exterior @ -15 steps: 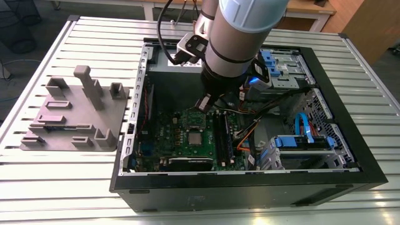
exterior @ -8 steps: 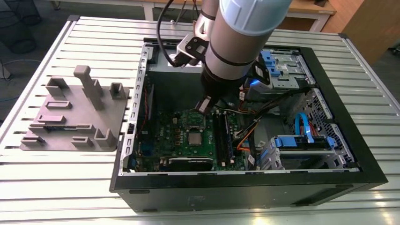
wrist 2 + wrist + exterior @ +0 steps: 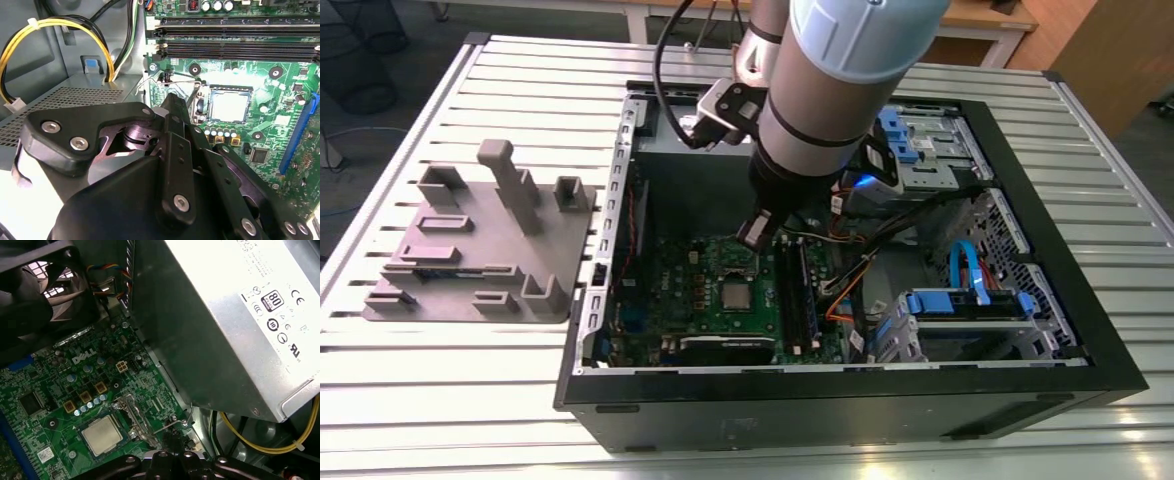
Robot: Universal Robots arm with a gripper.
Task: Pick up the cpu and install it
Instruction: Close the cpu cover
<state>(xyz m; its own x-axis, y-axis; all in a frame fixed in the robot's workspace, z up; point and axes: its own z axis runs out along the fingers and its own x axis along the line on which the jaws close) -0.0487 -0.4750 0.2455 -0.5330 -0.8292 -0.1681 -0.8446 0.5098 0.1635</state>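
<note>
Silver cpu [image 3: 101, 434] sits in the motherboard [image 3: 45, 390] socket, just beyond the tool [image 3: 172, 457]; fingers shut, empty.

Even, bright light fills the exterior view, with glare streaks on the slatted counter [image 3: 440, 400] near its front edge. In the first wrist view, the power supply [image 3: 235, 315] reflects white glare; the second wrist view shows the motherboard [image 3: 280, 100] partly washed out, the near end effector [image 3: 170, 107] soft and dark
</note>
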